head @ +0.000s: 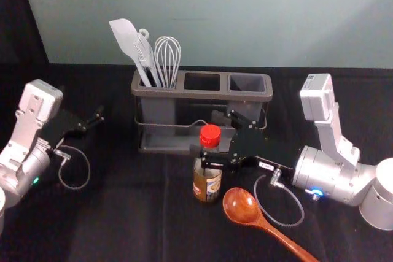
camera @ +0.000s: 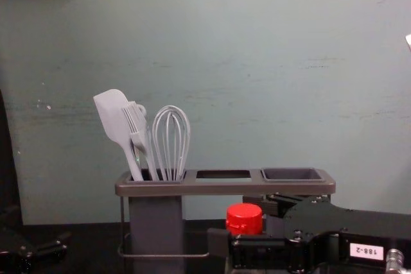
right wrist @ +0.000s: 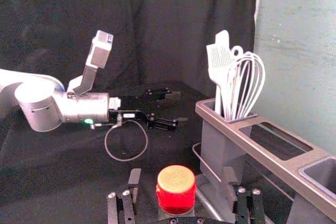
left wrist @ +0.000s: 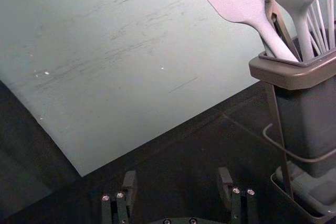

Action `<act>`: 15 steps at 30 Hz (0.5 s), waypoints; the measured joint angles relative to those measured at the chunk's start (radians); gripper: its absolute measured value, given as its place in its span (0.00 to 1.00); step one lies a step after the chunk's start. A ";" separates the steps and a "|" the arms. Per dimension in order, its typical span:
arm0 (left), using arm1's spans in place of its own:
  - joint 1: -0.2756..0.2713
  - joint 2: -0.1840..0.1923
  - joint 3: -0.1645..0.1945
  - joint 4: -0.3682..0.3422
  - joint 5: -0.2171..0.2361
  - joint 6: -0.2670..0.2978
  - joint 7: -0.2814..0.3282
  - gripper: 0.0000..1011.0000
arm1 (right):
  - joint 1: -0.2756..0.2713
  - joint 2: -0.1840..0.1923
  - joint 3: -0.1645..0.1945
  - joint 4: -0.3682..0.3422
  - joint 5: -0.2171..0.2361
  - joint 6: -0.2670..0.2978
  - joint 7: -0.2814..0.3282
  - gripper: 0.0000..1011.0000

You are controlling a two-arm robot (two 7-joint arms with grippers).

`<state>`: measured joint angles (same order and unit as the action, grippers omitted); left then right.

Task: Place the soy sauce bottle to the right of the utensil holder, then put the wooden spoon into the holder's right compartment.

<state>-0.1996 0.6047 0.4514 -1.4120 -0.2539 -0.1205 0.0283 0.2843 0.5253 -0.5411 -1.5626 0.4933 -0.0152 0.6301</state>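
The soy sauce bottle [head: 207,182], red-capped, stands upright in front of the utensil holder [head: 202,95]. My right gripper [head: 207,134] reaches in from the right at the bottle's upper part. In the right wrist view the red cap [right wrist: 176,190] shows between the spread fingers of my right gripper [right wrist: 182,178], with a gap on either side. The wooden spoon [head: 242,206] lies on the table right of the bottle, its handle toward the front right. My left gripper [head: 92,122] is idle left of the holder; its fingers stand apart in the left wrist view [left wrist: 176,182].
A spatula [camera: 114,120], a brush [camera: 139,131] and a whisk [camera: 171,139] stand in the holder's left compartment. The right compartment [camera: 292,174] holds nothing visible. Behind the holder rises a pale wall; the right arm extends over the table beside the spoon.
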 joint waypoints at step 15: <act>0.000 0.000 0.000 0.000 0.000 0.000 0.000 0.99 | -0.001 0.001 0.002 -0.002 0.001 0.002 0.001 0.58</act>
<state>-0.1996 0.6047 0.4514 -1.4120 -0.2539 -0.1205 0.0283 0.2830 0.5266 -0.5396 -1.5647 0.4942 -0.0136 0.6308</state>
